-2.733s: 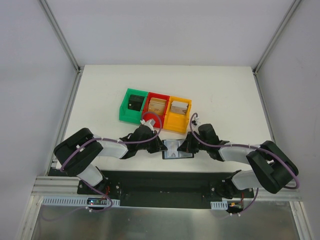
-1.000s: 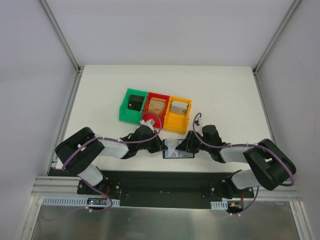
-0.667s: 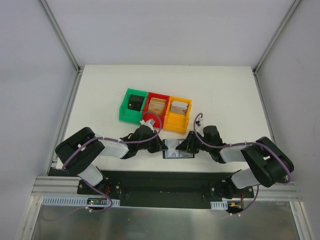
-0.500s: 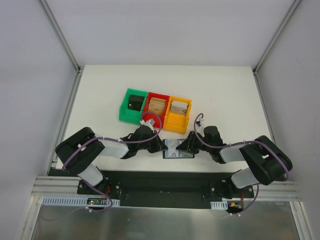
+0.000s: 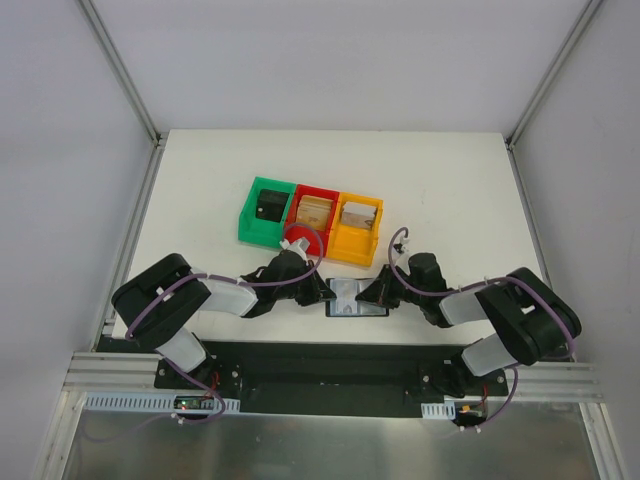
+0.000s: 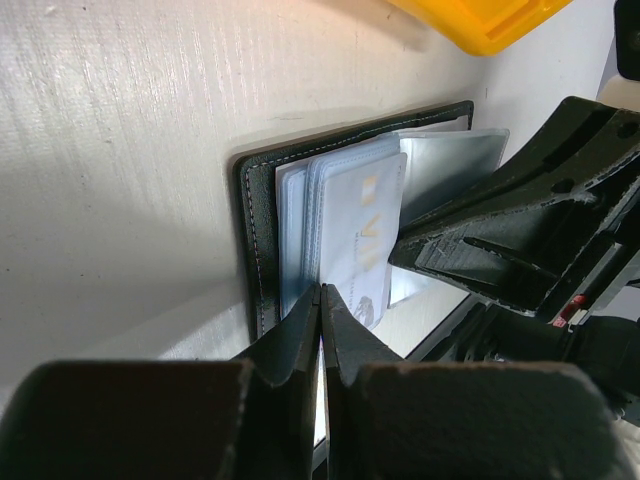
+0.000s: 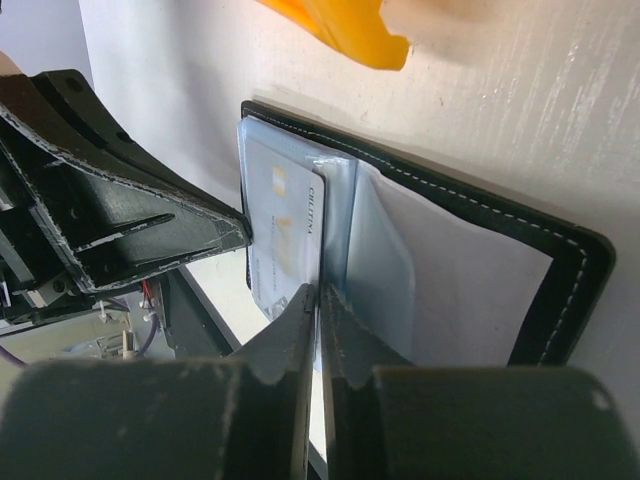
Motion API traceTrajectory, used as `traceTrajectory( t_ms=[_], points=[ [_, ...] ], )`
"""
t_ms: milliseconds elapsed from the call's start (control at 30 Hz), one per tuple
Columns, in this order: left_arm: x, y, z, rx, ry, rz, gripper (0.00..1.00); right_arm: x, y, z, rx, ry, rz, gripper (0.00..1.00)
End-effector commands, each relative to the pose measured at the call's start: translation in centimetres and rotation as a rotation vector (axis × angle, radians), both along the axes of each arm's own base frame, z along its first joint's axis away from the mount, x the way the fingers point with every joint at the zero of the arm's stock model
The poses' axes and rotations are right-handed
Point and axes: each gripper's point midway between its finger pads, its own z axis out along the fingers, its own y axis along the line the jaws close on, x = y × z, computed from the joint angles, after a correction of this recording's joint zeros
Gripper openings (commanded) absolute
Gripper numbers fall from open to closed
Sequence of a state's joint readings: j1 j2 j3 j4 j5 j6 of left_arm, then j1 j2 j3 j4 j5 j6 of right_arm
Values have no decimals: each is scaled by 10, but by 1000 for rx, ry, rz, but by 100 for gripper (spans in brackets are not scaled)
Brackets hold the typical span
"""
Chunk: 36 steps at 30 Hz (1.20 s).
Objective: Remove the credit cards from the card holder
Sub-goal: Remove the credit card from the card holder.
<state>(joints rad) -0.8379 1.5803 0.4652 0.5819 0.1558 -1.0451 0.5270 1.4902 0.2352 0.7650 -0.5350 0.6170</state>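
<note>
Card holder (image 5: 352, 298) is lying open and flat on the table (image 5: 450, 190), just in front of the yellow bin (image 5: 357, 228), with both grippers meeting over it. Left gripper (image 6: 322, 300) is sitting with its fingers fully together, tips resting at the edge of the card stack, so it's working as a hold-down, not gripping anything. Right gripper (image 7: 318, 300) is showing its fingers together right at the edge of the top credit card (image 7: 285, 235); honestly can't tell if the card edge is pinched between them or just touching the tips.

My take on doing this step well: it should be getting a real bite on that one card only, not the clear plastic sleeve (image 7: 380, 270) beside it; pulling flat along the table, straight out of the pocket; and the left one should be pinning the holder so the whole thing isn't sliding along.
</note>
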Motion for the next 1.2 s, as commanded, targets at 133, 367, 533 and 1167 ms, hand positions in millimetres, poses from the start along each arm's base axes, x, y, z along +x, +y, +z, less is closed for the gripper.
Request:
traceTrajectory(
  t_ms=[133, 367, 533, 1167],
  points=[
    [-23, 28, -46, 173, 103, -9, 0, -4, 12, 15, 67, -29, 60, 0],
    [-24, 33, -48, 184, 105, 10, 0, -3, 7, 18, 72, -44, 45, 0],
    [-24, 35, -49, 188, 106, 20, 0, -5, 2, 17, 69, -46, 39, 1],
    [-25, 33, -51, 187, 116, 6, 0, -6, -3, 16, 69, -36, 36, 20]
  ],
)
